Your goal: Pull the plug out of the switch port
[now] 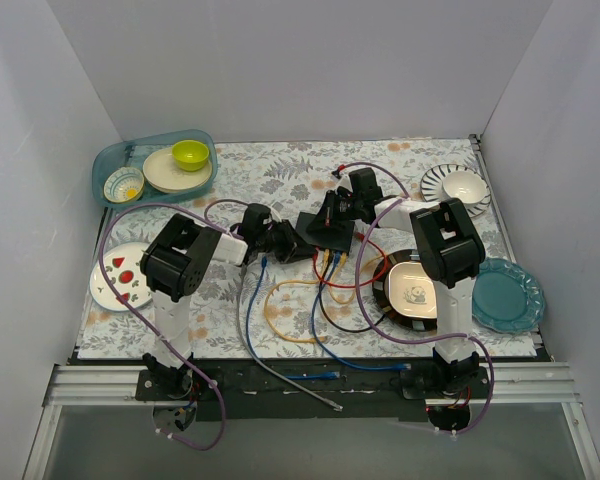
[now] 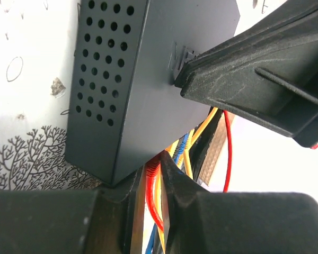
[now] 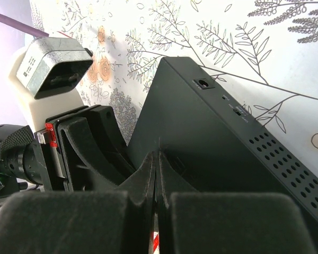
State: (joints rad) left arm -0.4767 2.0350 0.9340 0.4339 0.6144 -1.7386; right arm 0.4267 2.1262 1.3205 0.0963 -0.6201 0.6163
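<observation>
The black switch (image 1: 325, 233) lies flat in the middle of the table, with red, yellow and blue cables (image 1: 325, 290) running out of its near edge. In the left wrist view its perforated side (image 2: 100, 79) fills the upper frame. My left gripper (image 2: 158, 169) is closed round the red plug (image 2: 151, 170) at the switch's port edge, with a yellow cable beside it. My right gripper (image 3: 159, 153) is shut, empty, its tips pressed on the switch's matte top (image 3: 212, 137). It also shows in the left wrist view (image 2: 244, 79).
A blue tray (image 1: 110, 160) with bowls stands back left, a white fruit plate (image 1: 120, 275) at the left. A striped plate with a bowl (image 1: 458, 185) is back right. The panda plate (image 1: 412, 290) and a teal plate (image 1: 507, 295) sit right. A loose blue plug (image 1: 264, 262) lies beside the switch.
</observation>
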